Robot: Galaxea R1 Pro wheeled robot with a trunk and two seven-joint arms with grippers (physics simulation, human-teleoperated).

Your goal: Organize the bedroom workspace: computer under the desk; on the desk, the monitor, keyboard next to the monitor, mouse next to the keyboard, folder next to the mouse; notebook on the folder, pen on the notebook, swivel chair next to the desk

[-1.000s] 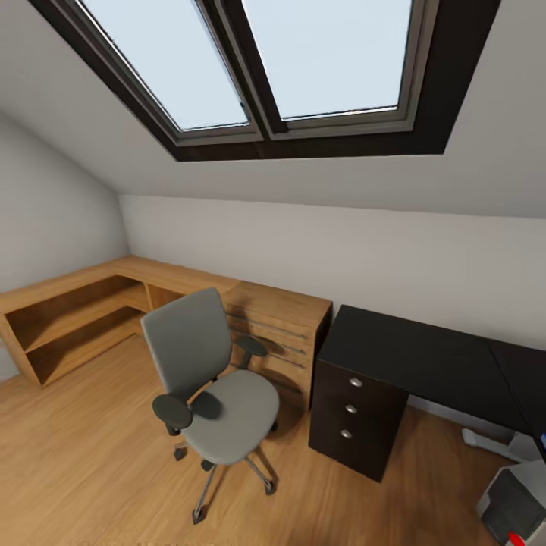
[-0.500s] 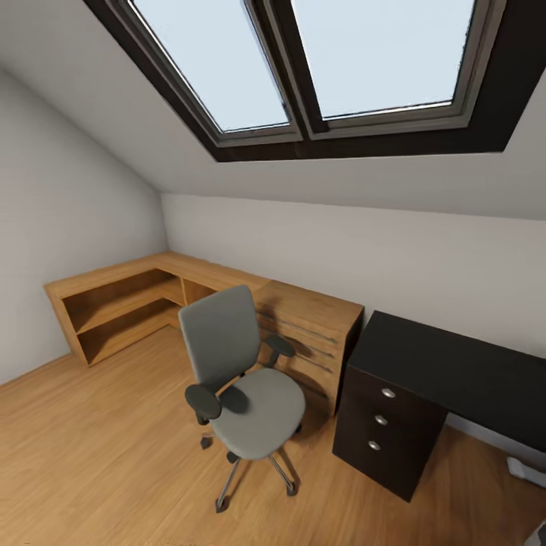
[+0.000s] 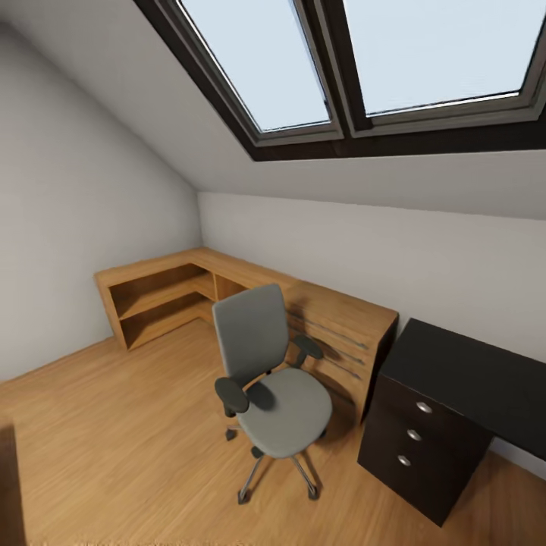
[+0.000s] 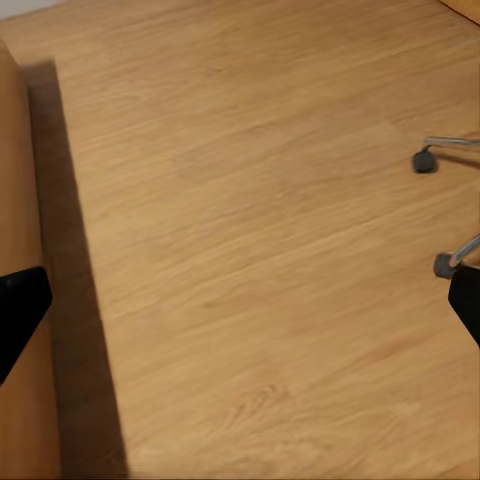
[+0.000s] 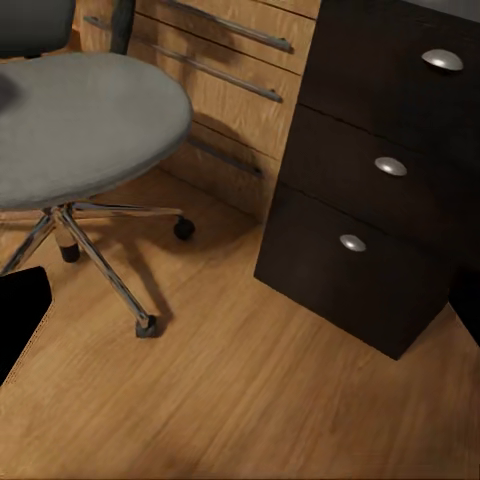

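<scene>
The swivel chair stands on the wooden floor with a bare grey seat, its right armrest close to a light wooden cabinet. The desk shows its left end, a black top over the three-knob drawer unit, a little right of the chair. My right gripper hangs open above the floor between the chair's star base and the drawer unit. My left gripper is open over bare floor, with chair casters to one side. Computer, monitor, keyboard, mouse, folder, notebook and pen are out of view.
A light wooden cabinet with bar-handled drawers stands between chair and desk, joined to a low corner shelf along the left wall. A sloped ceiling with a skylight hangs overhead. A wooden panel stands beside my left gripper.
The head view has swung to the left, so chair, cabinet and desk sit further right in the picture. The grey case at the lower right has left the picture. Nothing itself moved.
</scene>
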